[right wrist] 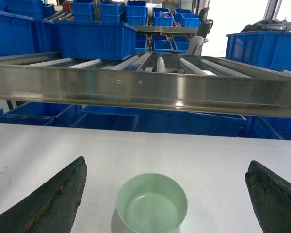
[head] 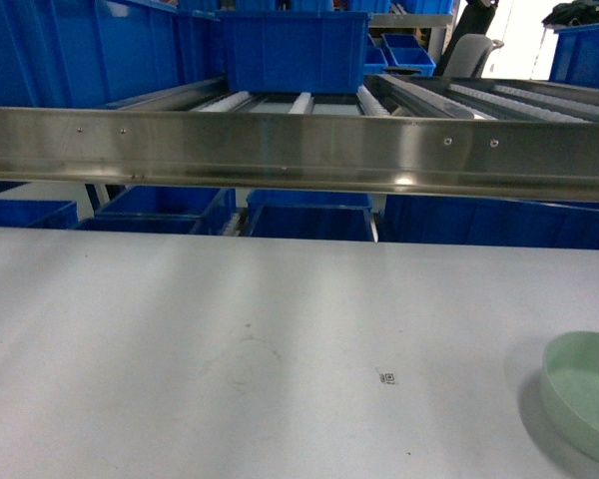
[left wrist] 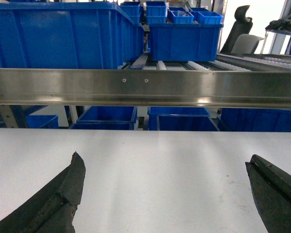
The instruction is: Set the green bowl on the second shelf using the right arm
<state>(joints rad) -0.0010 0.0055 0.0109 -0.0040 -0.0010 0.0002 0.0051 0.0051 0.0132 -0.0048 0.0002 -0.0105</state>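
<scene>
Green bowl [head: 585,393] seen nearest in head view, upright at the white table's [head: 230,329] right edge, ungrasped.

Left wrist view: left gripper [left wrist: 165,194] jaws spread wide, nothing between, over bare table. Right wrist view: right gripper [right wrist: 166,196] jaws wide, bowl framed between them, untouched. Approach step judged in hand; descent and closure on the rim needed next. Steel roller shelf [right wrist: 150,90] and blue crates [right wrist: 94,39] noted beyond.
</scene>
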